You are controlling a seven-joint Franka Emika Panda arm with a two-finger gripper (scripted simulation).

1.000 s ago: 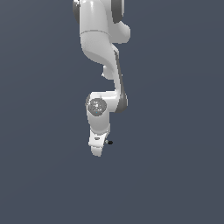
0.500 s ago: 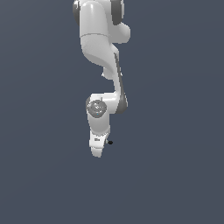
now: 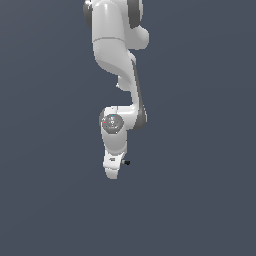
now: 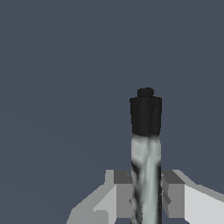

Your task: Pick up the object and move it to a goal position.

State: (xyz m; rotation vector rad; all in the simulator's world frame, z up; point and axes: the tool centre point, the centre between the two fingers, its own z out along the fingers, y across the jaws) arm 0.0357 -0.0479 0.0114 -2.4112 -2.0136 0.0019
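Hand [image 4: 146, 199] is closed on the stick [image 4: 145, 175]: both fingers [image 4: 123, 194] press its grey shaft from either side, black rounded tip [image 4: 145, 114] sticking out past the fingertips. In the exterior view the arm [image 3: 117, 75] hangs down with the hand [image 3: 113, 170] at its low end, fingers hidden by the hand body; only a small dark bit of the stick [image 3: 126, 162] shows on the exterior view's right of the hand. Background is plain dark grey.
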